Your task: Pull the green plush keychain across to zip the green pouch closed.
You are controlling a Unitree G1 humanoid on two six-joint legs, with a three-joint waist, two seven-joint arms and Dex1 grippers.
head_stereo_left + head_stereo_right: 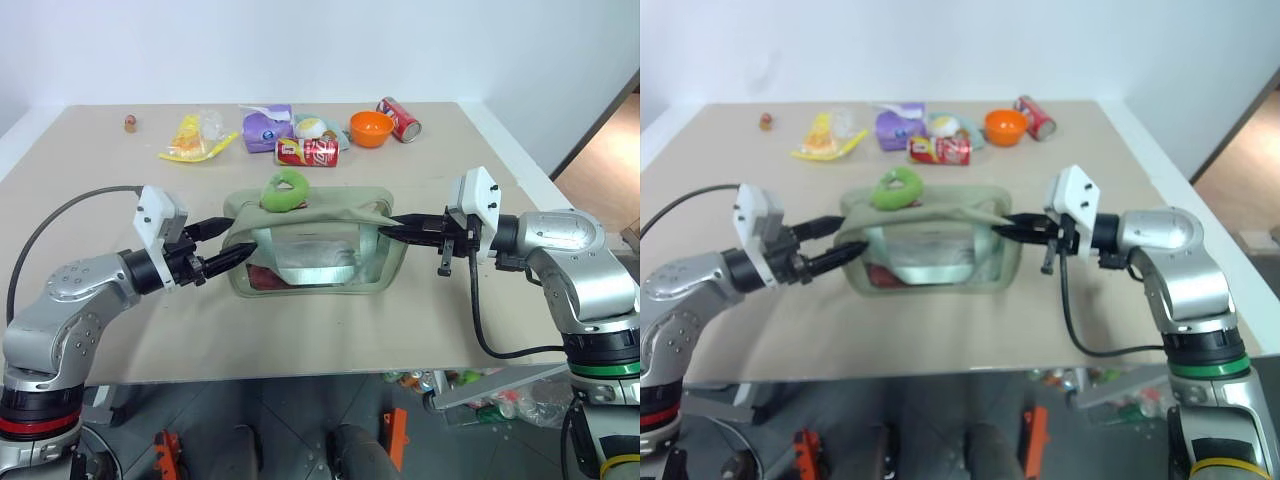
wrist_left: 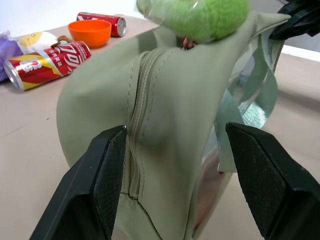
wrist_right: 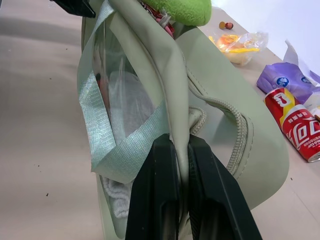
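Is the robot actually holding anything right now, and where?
The right gripper pinches the green pouch by its top fabric edge; the left gripper is open.

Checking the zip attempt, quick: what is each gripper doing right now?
Left gripper: open, fingers either side of the green pouch end.
Right gripper: shut on the green pouch fabric.

The left arm reaches in from the left side with its elbow bent and its forearm running about level. The left gripper points toward the right gripper, its two black fingers spread apart with nothing clamped between them. The right arm comes in from the opposite side, forearm also near level and angled slightly down. Its fingers are pressed together, pinching a fold of the green pouch at the end nearest that gripper.
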